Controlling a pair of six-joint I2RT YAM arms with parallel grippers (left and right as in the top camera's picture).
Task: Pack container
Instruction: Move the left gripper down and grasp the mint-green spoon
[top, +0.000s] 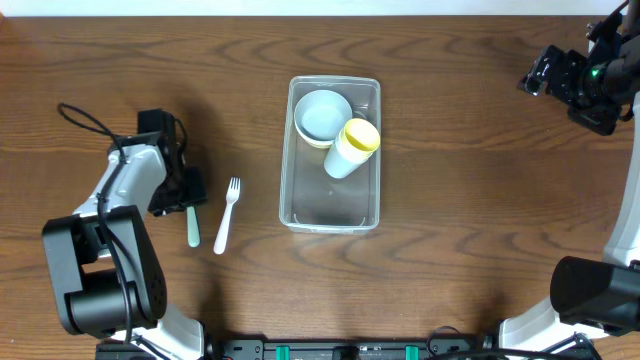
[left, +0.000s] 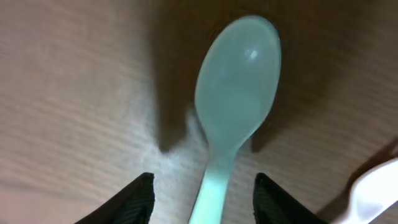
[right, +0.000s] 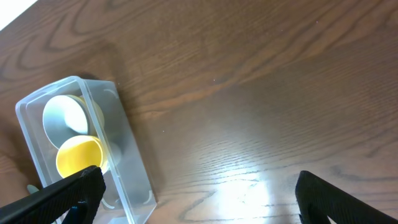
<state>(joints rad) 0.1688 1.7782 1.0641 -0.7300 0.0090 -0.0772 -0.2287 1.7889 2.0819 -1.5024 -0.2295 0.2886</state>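
Note:
The clear container (top: 330, 205) stands at the table's middle. Inside it are a pale blue bowl (top: 322, 115) and a white cup with a yellow inside (top: 352, 147), lying tilted. A pale green spoon (top: 193, 228) lies on the table at the left. My left gripper (top: 187, 190) is low over it. In the left wrist view the spoon's bowl (left: 239, 81) points away and its handle runs between the open fingers (left: 134, 199), with a gap on each side. My right gripper (top: 545, 75) hangs open at the far right, holding nothing; its view shows the container (right: 130, 168) at the lower left.
A white fork (top: 227, 213) lies just right of the spoon, tines toward the back; its edge shows in the left wrist view (left: 376, 186). Both arm bases stand at the front corners of the wooden table (top: 480, 200).

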